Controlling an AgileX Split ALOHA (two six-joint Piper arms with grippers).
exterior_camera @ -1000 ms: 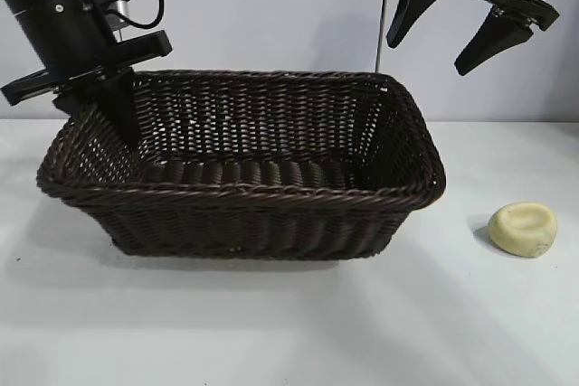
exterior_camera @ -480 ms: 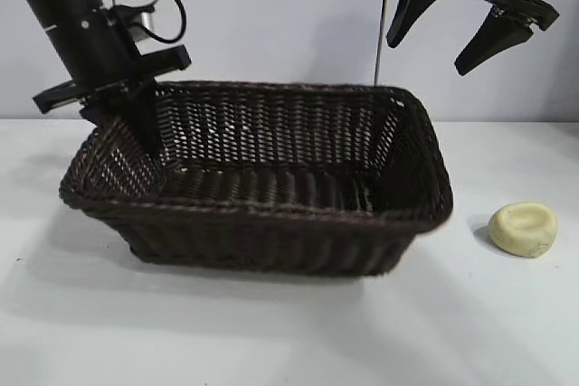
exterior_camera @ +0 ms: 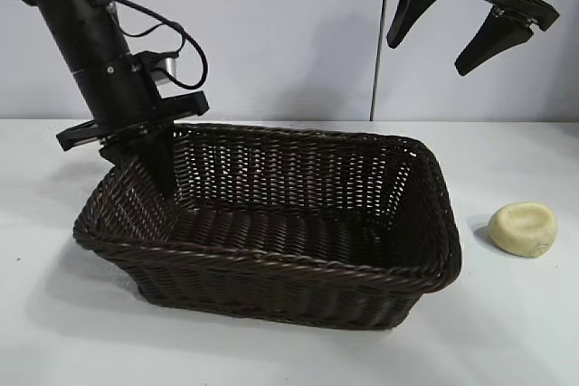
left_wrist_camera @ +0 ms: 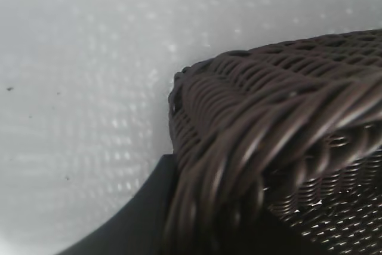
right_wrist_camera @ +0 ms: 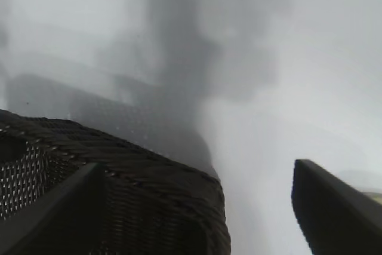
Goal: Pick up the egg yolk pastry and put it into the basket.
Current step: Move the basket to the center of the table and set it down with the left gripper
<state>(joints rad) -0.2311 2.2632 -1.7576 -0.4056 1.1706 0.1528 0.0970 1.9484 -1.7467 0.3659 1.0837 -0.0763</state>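
Observation:
The dark brown wicker basket [exterior_camera: 271, 258] sits mid-table, with nothing inside it. My left gripper [exterior_camera: 147, 162] is shut on the basket's far-left rim, one finger inside the wall and one outside. The left wrist view shows the braided rim [left_wrist_camera: 250, 117] right against a black finger [left_wrist_camera: 137, 219]. The pale yellow egg yolk pastry [exterior_camera: 523, 229] lies on the table to the right of the basket, apart from it. High above the basket's right end hangs my right gripper [exterior_camera: 430, 56], open and holding nothing. In the right wrist view the basket corner [right_wrist_camera: 149, 189] lies below the spread fingers.
The white tabletop [exterior_camera: 298, 359] stretches in front of the basket and around the pastry. A pale wall [exterior_camera: 289, 33] closes the back. A thin vertical pole [exterior_camera: 378, 79] stands behind the basket's right end.
My left gripper has pulled the basket's left end toward the front and a little right, so the basket now sits nearer and skewed. The right arm and the pastry have not moved.

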